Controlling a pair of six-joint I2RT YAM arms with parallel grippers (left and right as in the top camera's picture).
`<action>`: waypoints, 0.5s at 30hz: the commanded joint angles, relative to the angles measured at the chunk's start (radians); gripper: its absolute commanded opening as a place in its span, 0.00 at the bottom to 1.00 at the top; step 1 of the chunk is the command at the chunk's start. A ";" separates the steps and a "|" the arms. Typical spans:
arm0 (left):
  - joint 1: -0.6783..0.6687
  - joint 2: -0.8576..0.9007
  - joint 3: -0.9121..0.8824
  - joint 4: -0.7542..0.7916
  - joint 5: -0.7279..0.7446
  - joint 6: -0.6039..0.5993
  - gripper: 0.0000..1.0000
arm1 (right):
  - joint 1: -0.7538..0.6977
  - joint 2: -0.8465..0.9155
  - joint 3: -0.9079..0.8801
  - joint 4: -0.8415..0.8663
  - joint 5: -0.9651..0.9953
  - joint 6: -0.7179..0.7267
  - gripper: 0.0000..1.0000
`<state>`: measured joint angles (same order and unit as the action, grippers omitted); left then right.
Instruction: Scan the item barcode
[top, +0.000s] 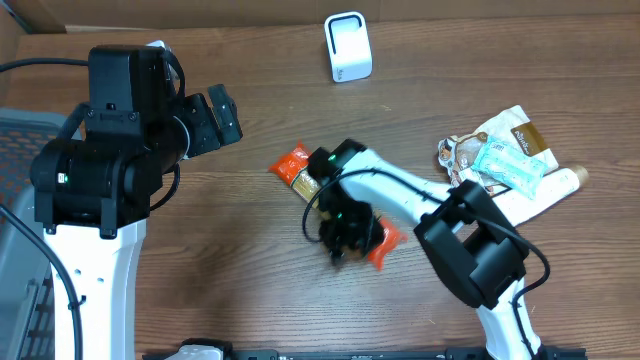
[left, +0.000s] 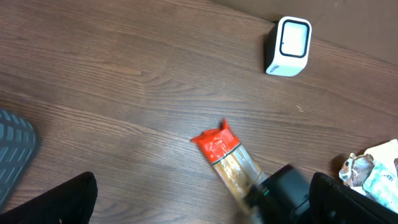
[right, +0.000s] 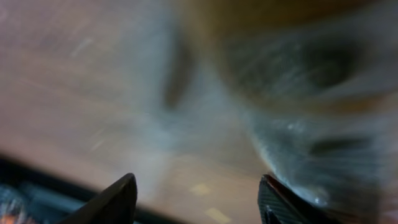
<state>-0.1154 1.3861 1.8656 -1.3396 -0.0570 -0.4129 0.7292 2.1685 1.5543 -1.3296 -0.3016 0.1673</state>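
The item is a long clear packet with orange-red ends (top: 293, 166), lying slantwise on the wooden table; the left wrist view shows one end of it (left: 224, 152). My right gripper (top: 345, 235) points down over the packet's middle and hides it. In the right wrist view that gripper (right: 196, 193) is open. Its fingers stand apart with bare wood between them, and the blurred packet (right: 311, 93) lies against the right finger. The white scanner (top: 348, 47) stands at the far edge. My left gripper (top: 215, 120) hangs open and empty, up left of the packet.
A pile of other packets (top: 510, 160) lies at the right. A grey basket (top: 15, 200) sits at the left edge, its corner also in the left wrist view (left: 15, 143). The right arm's white link (top: 400, 190) crosses the table's middle.
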 joint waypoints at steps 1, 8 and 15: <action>0.004 0.002 0.015 0.001 -0.005 -0.006 1.00 | -0.119 -0.008 -0.009 0.060 0.217 -0.021 0.65; 0.004 0.002 0.015 0.001 -0.005 -0.006 1.00 | -0.360 -0.008 0.024 0.190 0.210 -0.120 0.64; 0.004 0.002 0.015 0.001 -0.005 -0.006 1.00 | -0.424 -0.034 0.123 0.179 -0.224 -0.090 0.63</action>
<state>-0.1154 1.3861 1.8656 -1.3396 -0.0574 -0.4129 0.2787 2.1578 1.6409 -1.1622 -0.2951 0.0711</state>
